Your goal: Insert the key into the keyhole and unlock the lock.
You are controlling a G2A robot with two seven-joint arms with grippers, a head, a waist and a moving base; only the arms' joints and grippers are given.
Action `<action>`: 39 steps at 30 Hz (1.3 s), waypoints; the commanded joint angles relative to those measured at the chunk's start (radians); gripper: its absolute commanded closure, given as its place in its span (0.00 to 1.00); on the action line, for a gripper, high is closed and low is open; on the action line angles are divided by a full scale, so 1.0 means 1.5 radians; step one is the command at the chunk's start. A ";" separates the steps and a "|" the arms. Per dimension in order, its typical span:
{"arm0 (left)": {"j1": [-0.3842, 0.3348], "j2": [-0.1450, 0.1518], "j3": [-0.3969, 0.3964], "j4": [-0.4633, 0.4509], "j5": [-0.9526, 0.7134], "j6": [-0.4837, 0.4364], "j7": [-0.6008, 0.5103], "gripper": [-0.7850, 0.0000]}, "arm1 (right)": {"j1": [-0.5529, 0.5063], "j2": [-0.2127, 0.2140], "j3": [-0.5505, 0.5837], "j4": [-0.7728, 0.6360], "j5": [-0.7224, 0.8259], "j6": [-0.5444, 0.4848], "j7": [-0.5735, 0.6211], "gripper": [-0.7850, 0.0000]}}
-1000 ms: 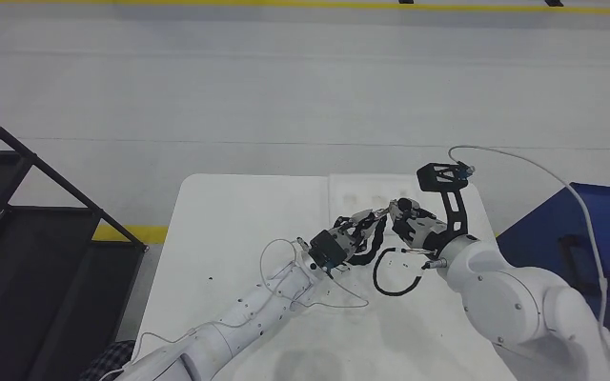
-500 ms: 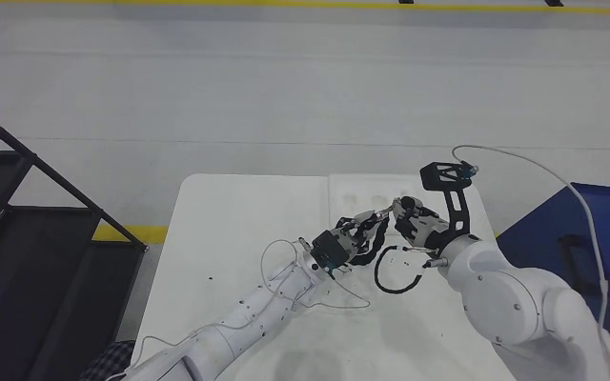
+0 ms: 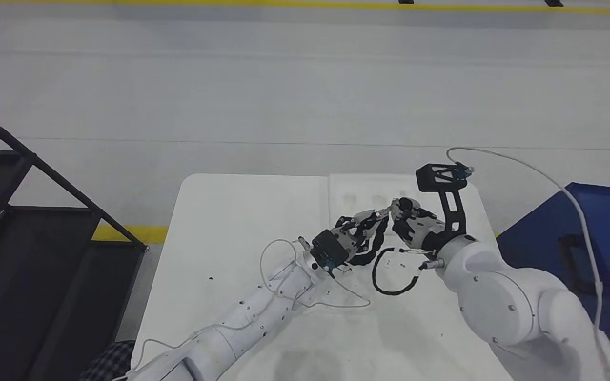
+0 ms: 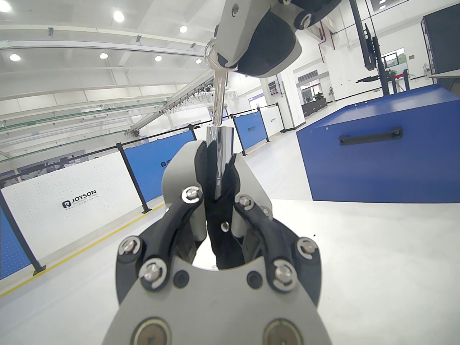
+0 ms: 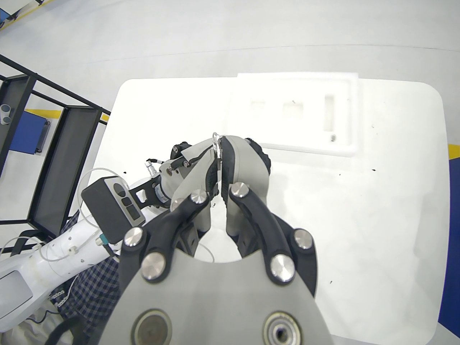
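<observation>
Black-padded left gripper (image 4: 215,157) is clenched on a chrome lock cylinder (image 4: 220,145), held tilted up to the right above the far right part of the white table (image 3: 229,238). Right gripper (image 5: 218,156) is clamped on the bow of a silver key (image 4: 219,87) and its ring, to the right of the cylinder and somewhat higher. The key tip meets the cylinder's end face; depth of entry cannot be told. A white foam tray (image 5: 350,116) lies just beyond, on the table's far right.
</observation>
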 commanded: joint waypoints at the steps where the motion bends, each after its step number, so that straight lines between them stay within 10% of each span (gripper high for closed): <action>1: 0.001 -0.001 -0.003 0.001 0.002 -0.001 -0.001 1.00 | 0.001 -0.001 -0.003 0.000 -0.004 0.000 0.003 1.00; 39: 0.018 -0.018 -0.043 0.003 0.051 -0.021 0.001 1.00 | 0.005 -0.021 -0.027 0.000 -0.090 -0.022 0.057 1.00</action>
